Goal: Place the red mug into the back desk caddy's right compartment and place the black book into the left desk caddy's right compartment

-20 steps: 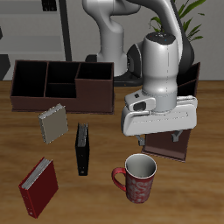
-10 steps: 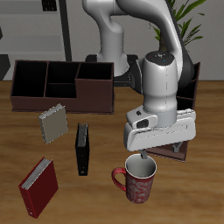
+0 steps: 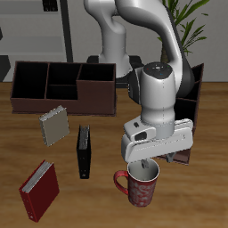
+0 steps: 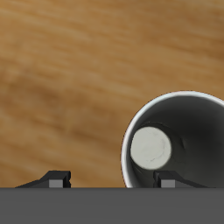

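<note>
The red mug (image 3: 139, 186) stands upright near the table's front edge, and its white inside (image 4: 179, 144) fills much of the wrist view. My gripper (image 3: 145, 166) (image 4: 112, 181) is open just above the mug's rim, with one fingertip (image 4: 166, 181) over the mug's inside and the other (image 4: 58, 179) outside its wall. The black book (image 3: 84, 150) stands on the table beside the mug, apart from the gripper. The back desk caddy (image 3: 62, 86) lies wide along the rear. The left desk caddy (image 3: 192, 85) is largely hidden behind the arm.
A grey-beige patterned book (image 3: 53, 125) stands in front of the back caddy. A red book (image 3: 39, 190) lies near the front edge. A potted plant (image 3: 191, 22) is behind the arm.
The gripper has come down and toward the front edge, from beside the left caddy to right over the mug's rim. The mug and books have not moved.
</note>
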